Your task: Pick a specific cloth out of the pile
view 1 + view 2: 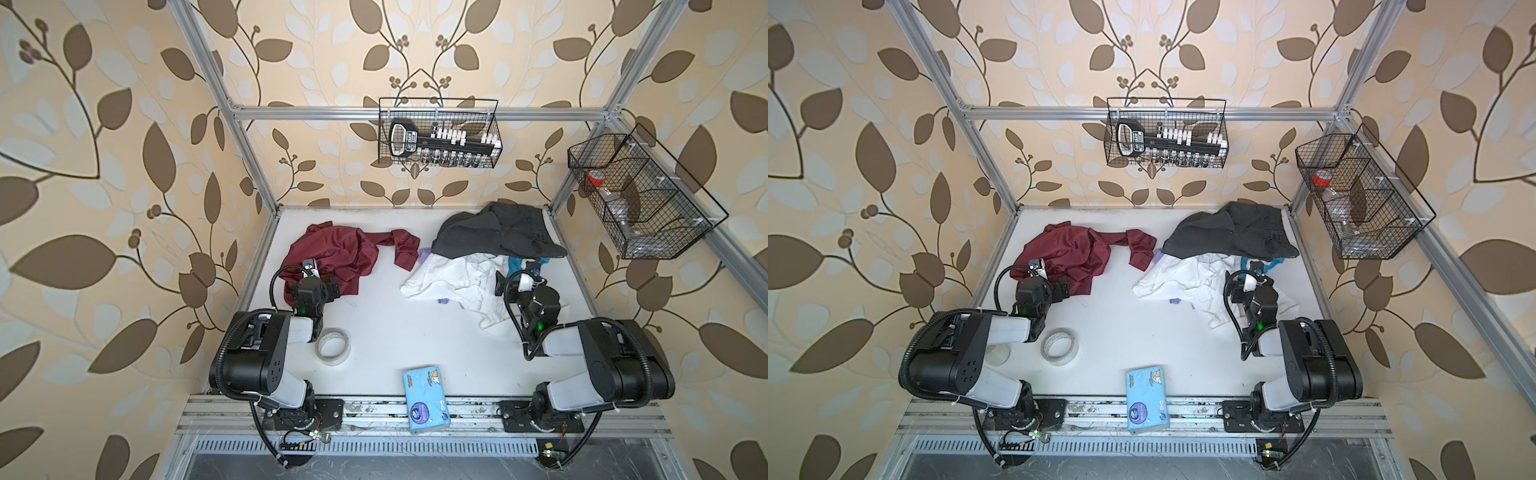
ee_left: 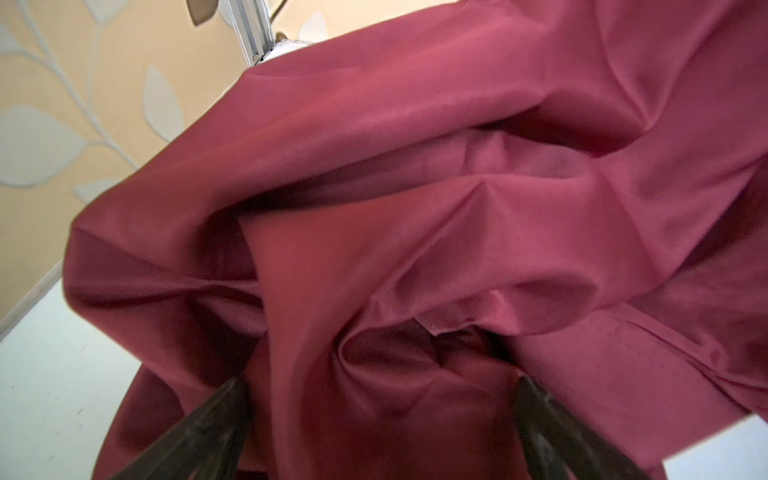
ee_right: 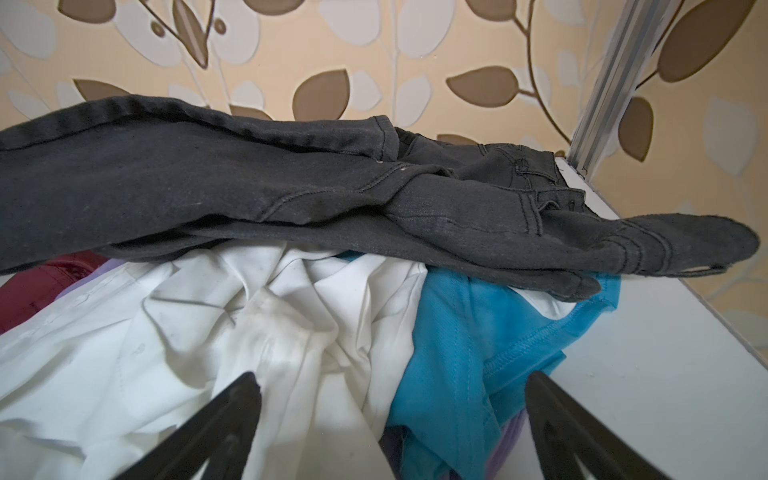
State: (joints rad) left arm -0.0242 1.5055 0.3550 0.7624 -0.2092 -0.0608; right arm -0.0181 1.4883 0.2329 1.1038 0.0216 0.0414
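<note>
The cloth (image 1: 332, 253) (image 1: 1071, 253), a maroon long-sleeved shirt, lies crumpled on the left of the white table, apart from the pile (image 1: 478, 257) (image 1: 1208, 257) at the back right. One sleeve stretches toward the pile. My left gripper (image 1: 311, 272) (image 1: 1040, 268) (image 2: 378, 382) is open at the shirt's near left edge, with maroon folds (image 2: 415, 187) lying between its spread fingers. My right gripper (image 1: 532, 266) (image 1: 1256, 268) (image 3: 390, 378) is open just over the pile's near side, above the white shirt (image 3: 208, 332) and a teal piece (image 3: 478, 332). A dark grey garment (image 3: 249, 178) tops the pile.
A tape roll (image 1: 332, 346) lies near the left arm and a blue tissue pack (image 1: 424, 392) at the table's front edge. Wire baskets hang on the back wall (image 1: 438, 133) and the right frame (image 1: 640, 195). Aluminium posts stand at the table's back corners.
</note>
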